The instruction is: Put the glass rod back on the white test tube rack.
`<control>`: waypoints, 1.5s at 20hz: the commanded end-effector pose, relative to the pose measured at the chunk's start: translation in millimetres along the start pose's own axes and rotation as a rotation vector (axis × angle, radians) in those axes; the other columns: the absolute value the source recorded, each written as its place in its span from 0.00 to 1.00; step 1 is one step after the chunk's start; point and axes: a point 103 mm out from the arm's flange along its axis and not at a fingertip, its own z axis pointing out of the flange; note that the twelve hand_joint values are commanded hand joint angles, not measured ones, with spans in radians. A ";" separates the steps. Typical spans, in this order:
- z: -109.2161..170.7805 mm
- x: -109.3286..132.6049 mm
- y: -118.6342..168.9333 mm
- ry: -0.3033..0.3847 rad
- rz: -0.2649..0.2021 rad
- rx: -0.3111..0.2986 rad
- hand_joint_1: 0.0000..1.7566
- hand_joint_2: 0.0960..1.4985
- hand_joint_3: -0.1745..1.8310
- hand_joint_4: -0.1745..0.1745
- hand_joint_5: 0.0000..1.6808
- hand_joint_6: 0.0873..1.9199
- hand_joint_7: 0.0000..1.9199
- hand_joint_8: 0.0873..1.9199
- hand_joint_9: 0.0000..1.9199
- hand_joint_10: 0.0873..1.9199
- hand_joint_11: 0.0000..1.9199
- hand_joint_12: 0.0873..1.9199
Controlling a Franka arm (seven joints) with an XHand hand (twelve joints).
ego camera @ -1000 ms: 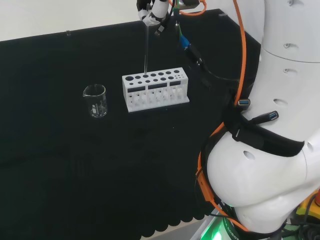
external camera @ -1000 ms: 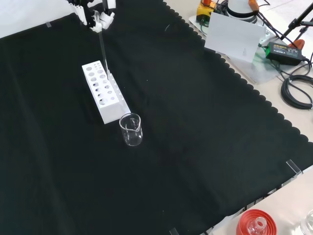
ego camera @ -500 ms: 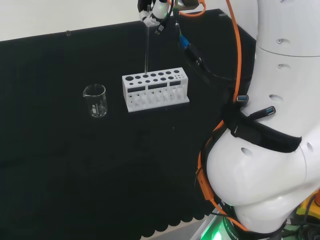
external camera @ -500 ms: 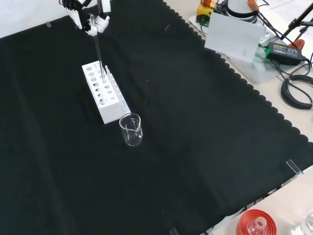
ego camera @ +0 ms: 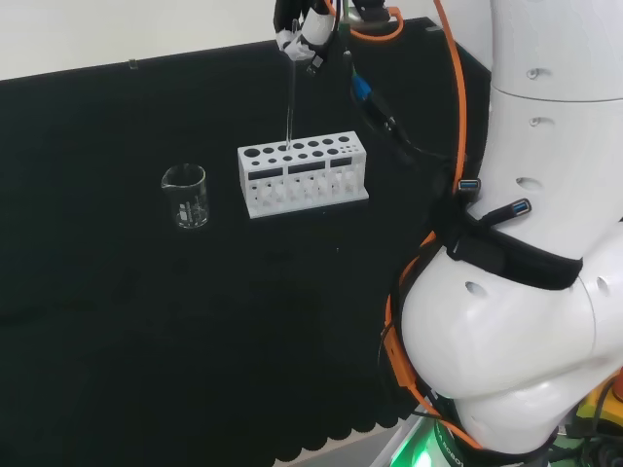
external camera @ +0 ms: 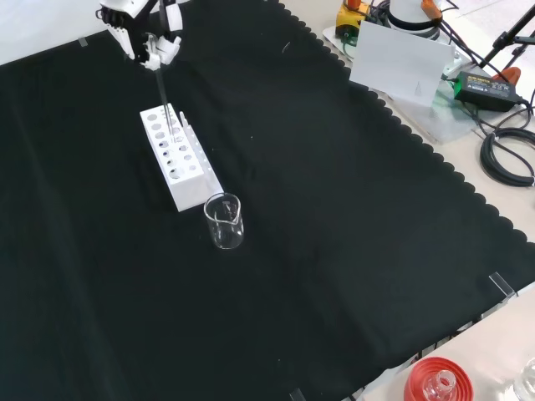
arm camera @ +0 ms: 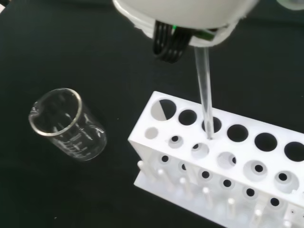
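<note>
The hand (ego camera: 310, 26), fingers curled around the top of the glass rod (ego camera: 290, 97), has shifted sideways in the last second, carrying the rod's tip from the rack's (ego camera: 302, 175) edge to over a hole, so lowering looks next. The beaker (ego camera: 185, 196) carries unreadable markings.

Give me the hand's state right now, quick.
Hand: shut on the rod, tip over the rack.
</note>
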 end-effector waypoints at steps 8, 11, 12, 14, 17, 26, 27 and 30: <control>7.3 -3.8 3.9 -0.005 -0.006 0.006 0.75 0.38 0.47 0.00 0.67 0.37 0.68 0.44 0.86 0.26 0.80 0.35; 2.0 -1.5 -0.7 -0.006 -0.005 0.001 0.75 0.38 0.47 0.00 0.67 0.37 0.68 0.44 0.86 0.26 0.80 0.35; 0.0 -0.1 -2.7 -0.007 -0.005 0.002 0.75 0.38 0.47 0.00 0.67 0.37 0.68 0.44 0.86 0.26 0.80 0.35; -2.7 2.4 -6.8 -0.004 -0.003 -0.009 0.75 0.38 0.47 0.00 0.67 0.37 0.68 0.44 0.86 0.26 0.80 0.35; -2.9 5.4 -11.9 -0.031 -0.002 0.004 0.75 0.38 0.47 0.00 0.67 0.37 0.68 0.44 0.86 0.26 0.80 0.35; 1.2 9.5 -11.4 0.010 -0.003 -0.011 0.75 0.38 0.47 0.00 0.67 0.37 0.68 0.44 0.86 0.26 0.80 0.35; 2.8 9.2 -11.2 0.010 -0.004 -0.010 0.75 0.38 0.47 0.00 0.67 0.37 0.68 0.44 0.86 0.26 0.80 0.35; 4.9 10.4 -8.0 0.012 -0.006 -0.008 0.75 0.38 0.47 0.00 0.67 0.37 0.68 0.44 0.86 0.26 0.80 0.35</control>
